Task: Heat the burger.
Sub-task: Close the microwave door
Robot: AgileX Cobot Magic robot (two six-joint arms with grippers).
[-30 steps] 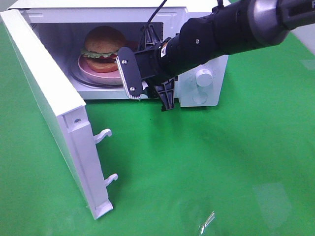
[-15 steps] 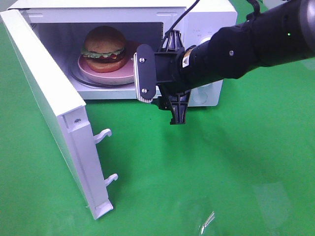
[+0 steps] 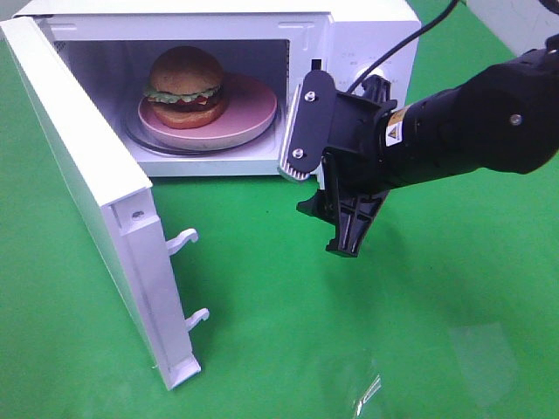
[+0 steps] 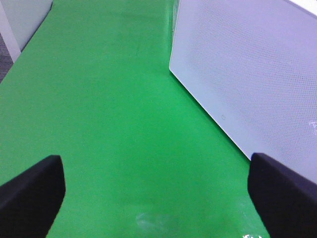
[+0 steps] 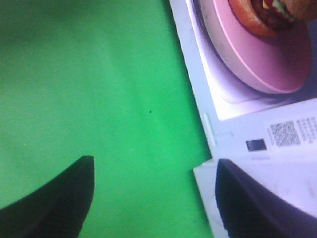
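The burger (image 3: 183, 83), with a golden-brown bun, green lettuce and dark filling, sits on a pink plate (image 3: 251, 118) inside the open white microwave (image 3: 367, 35). My right gripper (image 3: 325, 179) hangs in front of the microwave's control panel, just outside the cavity's right corner, open and empty. The right wrist view shows its two dark fingers spread apart (image 5: 153, 198), with the plate (image 5: 257, 64) and an edge of the burger (image 5: 262, 12) beyond. My left gripper (image 4: 156, 196) is open over green cloth, with nothing between its fingers. It is out of the exterior view.
The microwave door (image 3: 87, 192) swings out wide to the front left, its two latch hooks (image 3: 185, 240) pointing right. A white dotted panel (image 4: 257, 74) stands beside the left gripper. Green cloth (image 3: 393, 332) covers the table.
My right gripper has drawn back from the cavity mouth, moving right and toward the front. The burger and plate stay in place inside. The left arm has not moved.
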